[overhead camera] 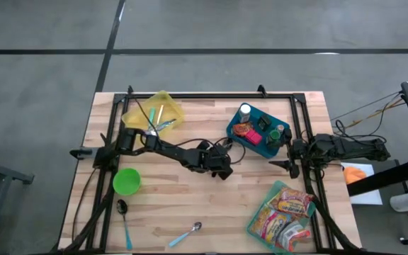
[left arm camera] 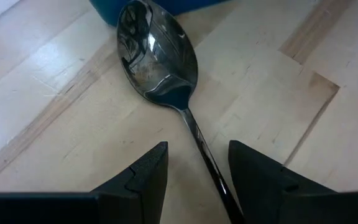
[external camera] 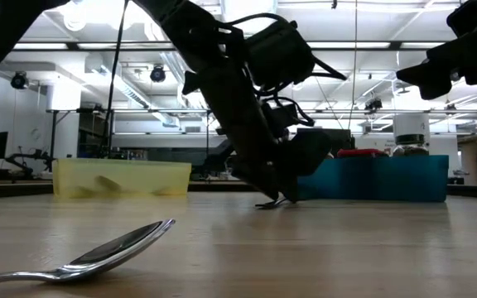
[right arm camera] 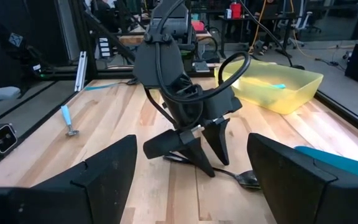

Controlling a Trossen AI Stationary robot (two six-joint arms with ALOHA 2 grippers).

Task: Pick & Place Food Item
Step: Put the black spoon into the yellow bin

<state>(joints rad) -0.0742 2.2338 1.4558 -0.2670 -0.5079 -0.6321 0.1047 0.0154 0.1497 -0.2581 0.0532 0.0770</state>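
left gripper [left arm camera: 194, 171] down at the table, fingers parted around a metal spoon's [left arm camera: 160, 59] handle – not clamped; bowl just ahead, by the blue bin [overhead camera: 257, 134]. right gripper [right arm camera: 191, 180] waits, spread wide, empty. snack packets [overhead camera: 283, 212] – print unreadable.

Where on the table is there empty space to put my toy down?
The widest bare wood lies between the green cup and the snack packets, above the small spoon. It is crowded near the blue bin, where the left claw stands over a spoon, and by the yellow bin.
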